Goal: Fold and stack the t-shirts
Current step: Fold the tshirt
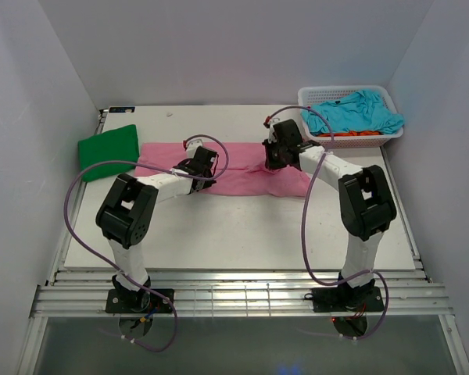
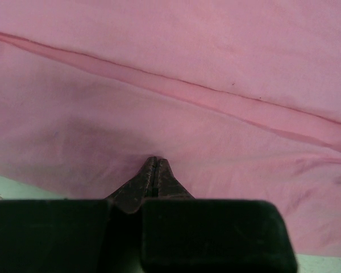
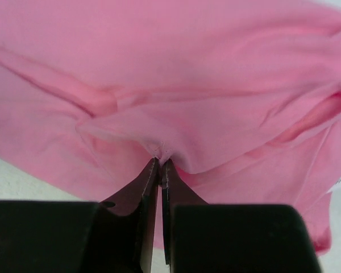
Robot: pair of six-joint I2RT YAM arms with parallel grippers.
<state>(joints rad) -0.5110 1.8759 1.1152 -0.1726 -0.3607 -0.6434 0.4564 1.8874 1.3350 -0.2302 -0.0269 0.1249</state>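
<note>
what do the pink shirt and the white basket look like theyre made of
Pink t-shirt: soft, thin, matte cloth, probably a cotton-type knit. It lies in limp folds and fine creases in both wrist views. The exact fibre cannot be told.
Basket: white plastic by the look, smooth and rigid, with open mesh walls and a moulded rim that holds its shape.

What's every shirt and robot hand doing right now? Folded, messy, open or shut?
pink t-shirt, stretched across the table, partly folded, pinched by both grippers.
green t-shirt, folded, lying at the table's left side.
turquoise t-shirt, crumpled, heaped in the white mesh basket.
orange t-shirt, mostly hidden under the turquoise one.
white mesh basket, upright, holding shirts.
left gripper, shut on the pink t-shirt.
right gripper, shut on a pink fold.
</note>
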